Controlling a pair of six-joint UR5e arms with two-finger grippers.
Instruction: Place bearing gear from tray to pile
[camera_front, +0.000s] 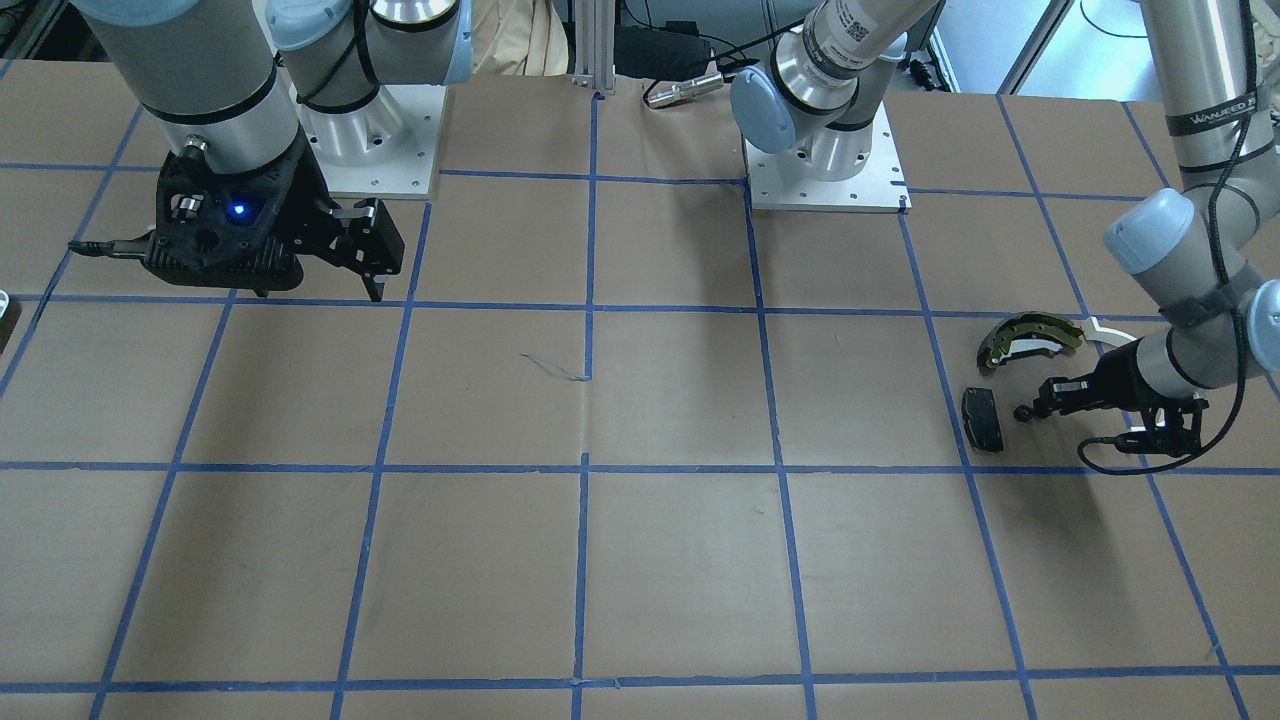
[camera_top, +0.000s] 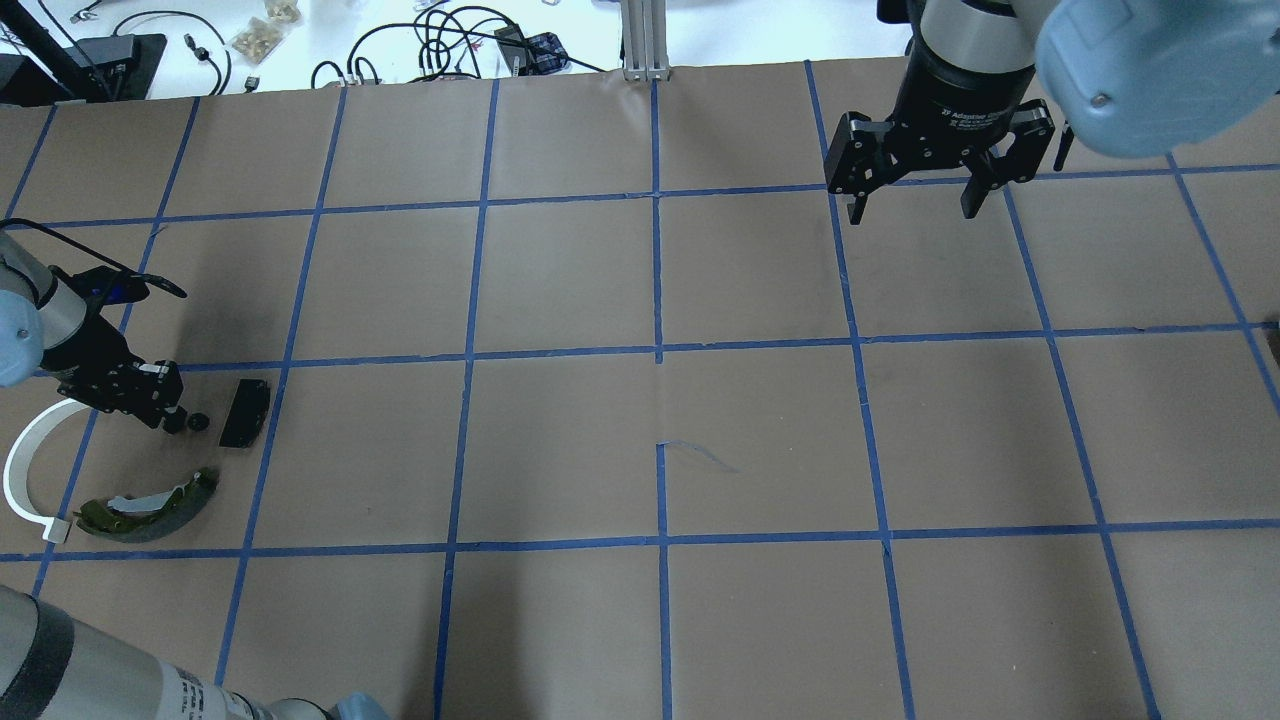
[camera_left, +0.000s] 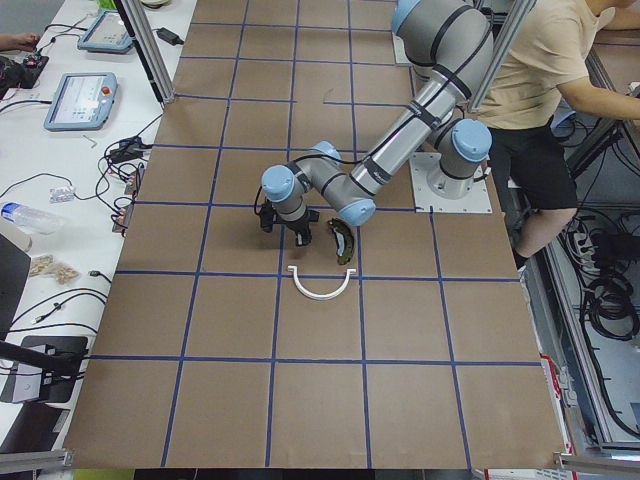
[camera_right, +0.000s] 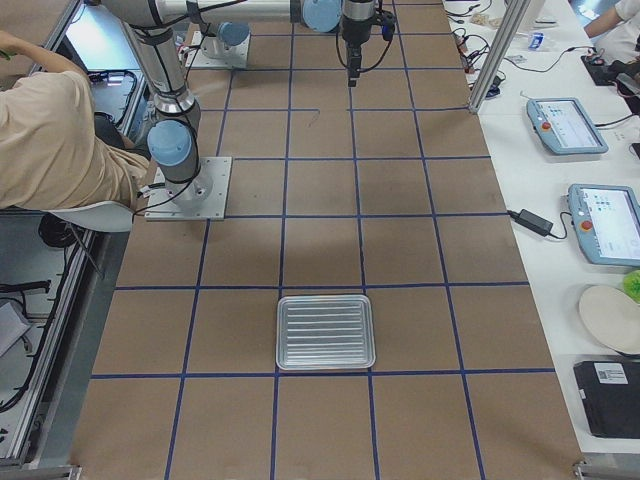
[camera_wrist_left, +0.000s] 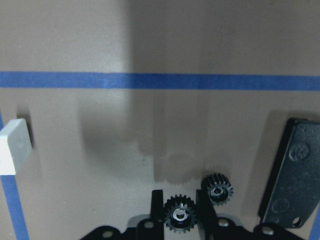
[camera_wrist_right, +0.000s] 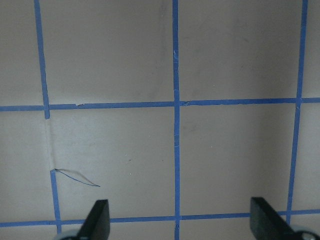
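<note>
My left gripper (camera_wrist_left: 180, 204) is low over the paper at the pile, opening around a small black bearing gear (camera_wrist_left: 180, 216). A second like gear (camera_wrist_left: 217, 189) shows just past one finger. In the overhead view the left gripper (camera_top: 180, 418) sits beside the black rectangular pad (camera_top: 245, 412). The white arc (camera_top: 20, 470) and the olive-gold brake shoe (camera_top: 150, 508) lie close by. The ribbed metal tray (camera_right: 325, 332) shows whole only in the exterior right view, with nothing visible in it. My right gripper (camera_top: 910, 205) hangs open and holds nothing, far from the pile.
Brown paper with a blue tape grid (camera_top: 658, 355) covers the table. The two arm bases (camera_front: 825, 165) stand at the robot's edge. A person (camera_left: 550, 60) sits behind the robot. Cables, tablets and pendants (camera_right: 565, 125) lie on the side bench.
</note>
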